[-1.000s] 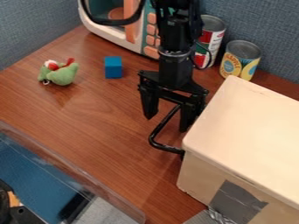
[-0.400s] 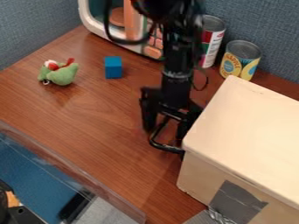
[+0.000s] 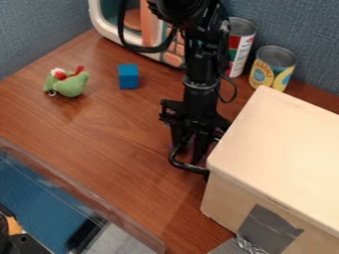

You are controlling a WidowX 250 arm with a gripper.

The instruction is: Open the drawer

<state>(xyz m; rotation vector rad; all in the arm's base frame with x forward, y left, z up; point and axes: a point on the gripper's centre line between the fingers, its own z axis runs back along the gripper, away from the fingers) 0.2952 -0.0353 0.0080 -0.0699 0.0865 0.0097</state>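
Handle point(image 3: 189, 168) — black, bent, glossy — juts from the cream box point(image 3: 285, 144).

From my station I log 1 toy microwave point(image 3: 151, 47) at the rear. Near it stand 2 cans: 1 red-and-white can point(image 3: 240, 48) and 1 yellow-labelled can point(image 3: 271, 69). At left, 1 green plush toy point(image 3: 71, 85) with red parts lies near 1 blue cube point(image 3: 128, 76).
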